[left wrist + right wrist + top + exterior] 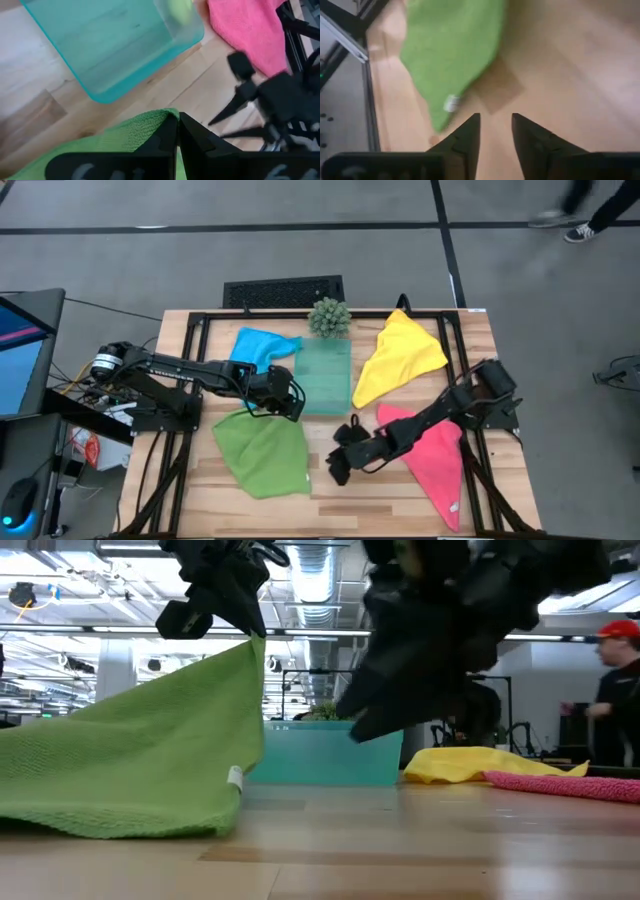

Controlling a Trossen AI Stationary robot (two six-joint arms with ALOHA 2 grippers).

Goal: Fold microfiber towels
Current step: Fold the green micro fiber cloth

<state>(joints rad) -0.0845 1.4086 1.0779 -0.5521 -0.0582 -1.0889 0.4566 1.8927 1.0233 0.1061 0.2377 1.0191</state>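
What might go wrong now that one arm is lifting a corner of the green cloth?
The left gripper pinches only a corner of the green towel, so it could slip free. The teal tray sits close by; a dragged cloth might nudge it. The right gripper, jaws apart and empty, hovers over bare wood near the towel's edge and may miss its grab.

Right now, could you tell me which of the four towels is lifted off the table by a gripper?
The lime green towel: the left gripper is shut on one corner and holds it up, while the blue, yellow and pink towels lie untouched.
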